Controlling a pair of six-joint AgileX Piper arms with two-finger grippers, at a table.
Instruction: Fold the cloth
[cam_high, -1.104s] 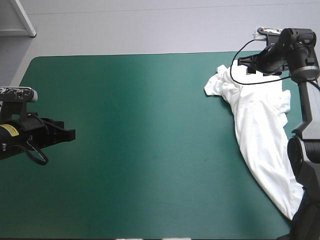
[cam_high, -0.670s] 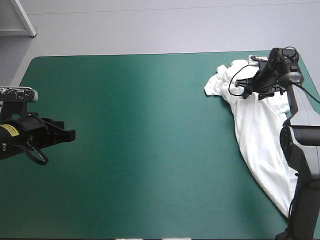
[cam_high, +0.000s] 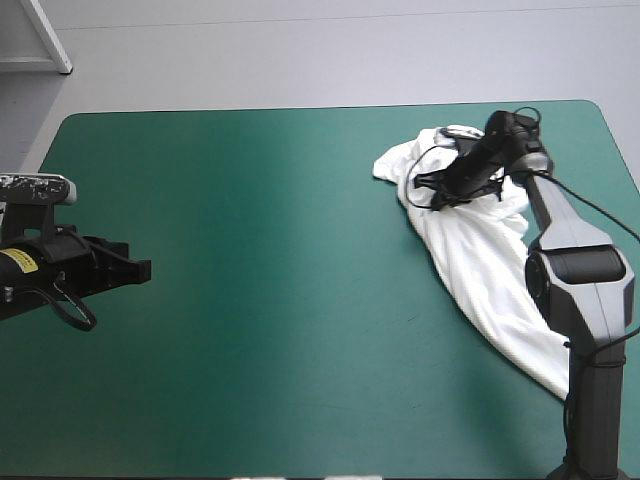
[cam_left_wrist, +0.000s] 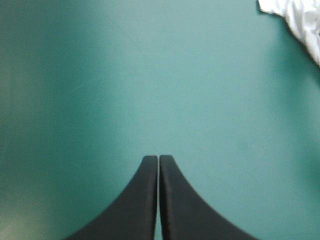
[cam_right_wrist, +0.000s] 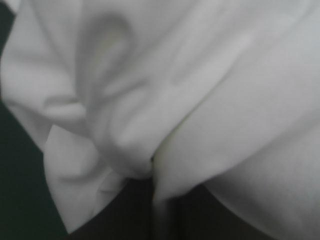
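The white T-shirt (cam_high: 482, 262) lies crumpled in a long strip on the right side of the teal-green cover (cam_high: 250, 200), running from the far right toward the near right edge. My right gripper (cam_high: 433, 191) sits on its far bunched end, shut on the T-shirt. In the right wrist view, folds of the T-shirt (cam_right_wrist: 200, 75) fill the picture and pinch together at the right gripper (cam_right_wrist: 152, 164). My left gripper (cam_high: 140, 270) hovers at the table's left edge, shut and holding nothing. Ahead of the left gripper (cam_left_wrist: 158, 159) is bare cover, with a corner of the T-shirt (cam_left_wrist: 300, 20) far off.
The left and middle of the teal-green cover (cam_left_wrist: 100, 75) show as bare cloth. The T-shirt's near end reaches close to the table's right edge, beside the right arm's base (cam_high: 590, 330).
My right gripper has come down from the far right corner and moved left with the T-shirt's far end, dragging the whole strip leftward. The left arm has stayed still.
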